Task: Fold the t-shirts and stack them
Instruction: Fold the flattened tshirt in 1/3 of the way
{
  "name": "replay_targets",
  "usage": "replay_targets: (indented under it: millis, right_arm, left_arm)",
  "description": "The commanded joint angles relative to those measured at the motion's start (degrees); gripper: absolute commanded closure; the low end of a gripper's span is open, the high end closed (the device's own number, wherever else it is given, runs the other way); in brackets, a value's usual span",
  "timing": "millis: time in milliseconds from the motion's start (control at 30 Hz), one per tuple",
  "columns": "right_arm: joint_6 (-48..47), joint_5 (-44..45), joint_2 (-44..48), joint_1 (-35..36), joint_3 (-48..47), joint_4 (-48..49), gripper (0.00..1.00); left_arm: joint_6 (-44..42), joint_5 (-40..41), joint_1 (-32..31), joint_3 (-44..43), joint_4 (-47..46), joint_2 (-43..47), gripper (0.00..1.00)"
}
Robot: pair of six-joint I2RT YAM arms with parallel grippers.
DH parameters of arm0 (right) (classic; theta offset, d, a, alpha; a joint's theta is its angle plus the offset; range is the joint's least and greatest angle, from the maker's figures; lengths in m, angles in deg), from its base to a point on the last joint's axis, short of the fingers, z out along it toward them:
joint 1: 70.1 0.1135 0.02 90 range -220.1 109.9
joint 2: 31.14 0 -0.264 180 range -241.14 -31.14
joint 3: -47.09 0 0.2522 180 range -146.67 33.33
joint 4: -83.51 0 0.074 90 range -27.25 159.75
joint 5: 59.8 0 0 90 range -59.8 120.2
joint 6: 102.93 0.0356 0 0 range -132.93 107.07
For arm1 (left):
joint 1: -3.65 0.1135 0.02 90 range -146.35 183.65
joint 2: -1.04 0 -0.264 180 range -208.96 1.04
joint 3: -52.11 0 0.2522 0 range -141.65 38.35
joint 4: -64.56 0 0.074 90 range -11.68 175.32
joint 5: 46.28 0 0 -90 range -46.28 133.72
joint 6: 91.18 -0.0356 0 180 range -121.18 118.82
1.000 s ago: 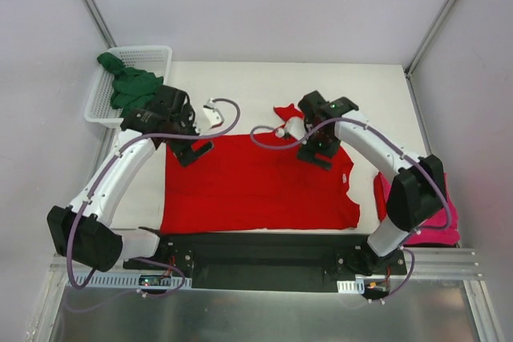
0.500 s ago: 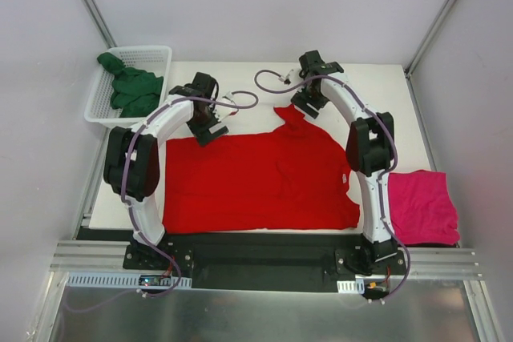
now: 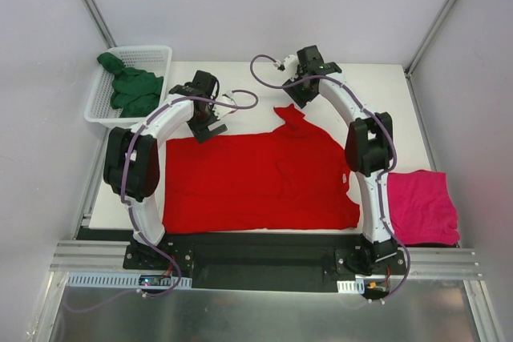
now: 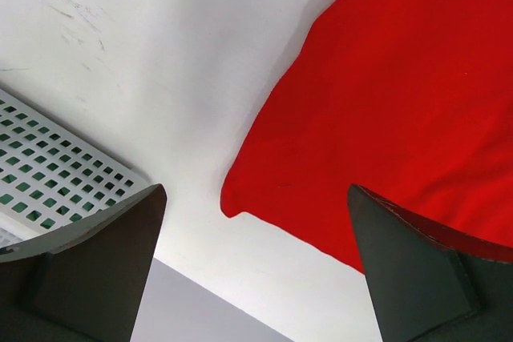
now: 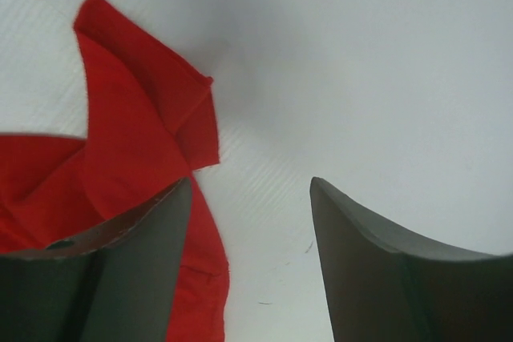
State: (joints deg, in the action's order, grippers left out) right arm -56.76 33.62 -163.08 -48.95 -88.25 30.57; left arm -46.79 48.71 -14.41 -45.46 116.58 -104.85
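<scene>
**Tools gaping above red t-shirt [image 3: 256,182]**

It is lying spread on the table [image 3: 377,86]. The left tool [image 3: 211,128] and right tool [image 3: 298,99] are hovering at its far edge, jaws apart, gripping nothing. The pink t-shirt [image 3: 421,206] is lying folded at right, and the green t-shirt [image 3: 132,90] is sitting in the basket [image 3: 156,50].

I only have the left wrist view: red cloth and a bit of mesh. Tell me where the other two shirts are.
Observer: The dark green t-shirt lies in the white basket at the far left.
Operator: Now the pink one.
Observer: The pink t-shirt lies flat at the near right, beside the right arm.
Operator: Report the right gripper.
Observer: The right gripper is open and empty, by the red t-shirt's upturned far flap.
</scene>
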Motion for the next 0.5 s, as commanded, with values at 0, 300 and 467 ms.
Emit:
replay_targets:
  millis: [0,300,467]
  right_arm:
    - [3.39,-7.19,-1.21,1.61,-4.45,-1.42,0.40]
    - [2.35,-14.49,-1.12,5.04,-3.66,-3.10,0.43]
    - [1.30,-15.55,-3.93,6.10,-5.68,-3.62,0.42]
  left_arm:
    - [0.86,-0.68,-0.48,-2.14,0.94,-0.81,0.03]
    - [1.04,-0.86,-0.48,-2.06,0.94,-2.66,0.02]
    - [0.87,-0.34,-0.48,-3.11,0.94,-3.45,0.02]
